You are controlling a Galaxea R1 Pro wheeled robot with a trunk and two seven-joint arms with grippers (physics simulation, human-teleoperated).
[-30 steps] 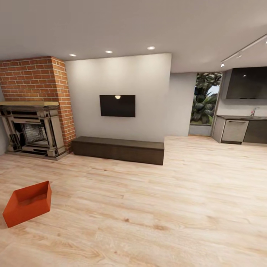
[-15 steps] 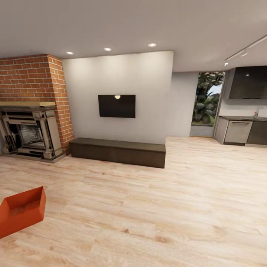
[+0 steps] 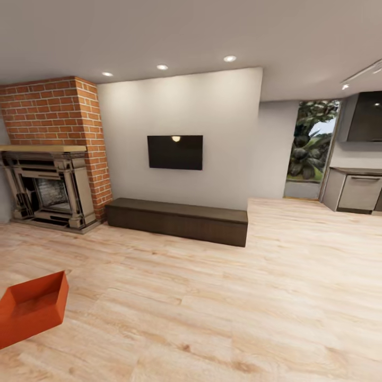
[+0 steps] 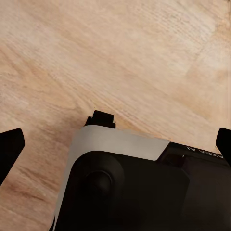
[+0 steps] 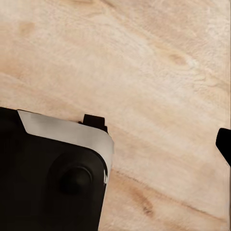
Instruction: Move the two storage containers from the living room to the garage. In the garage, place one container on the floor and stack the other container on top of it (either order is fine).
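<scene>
One orange-red storage container [image 3: 32,310] rests on the living room's light wood planks at the lower left of the head view, empty and turned at an angle, its near corner cut off by the picture edge. My left gripper [image 4: 114,144] is open, its black fingertips [image 4: 9,147] far apart over the planks and my own dark body. My right gripper [image 5: 115,144] also stands open; one fingertip [image 5: 224,143] shows at the picture's edge, and nothing is held. The garage and its floor are out of view.
A brick fireplace [image 3: 50,188] stands at the far left. A long low dark bench [image 3: 178,220] runs along the white wall under a television [image 3: 175,152]. Kitchen cabinets [image 3: 361,192] and a glass door [image 3: 310,148] lie far right. Wood flooring [image 3: 223,307] stretches ahead.
The head view has shifted: the room slid slightly left, then right, and the container dropped toward the lower left edge. That is the camera moving; nothing was grasped or moved.
</scene>
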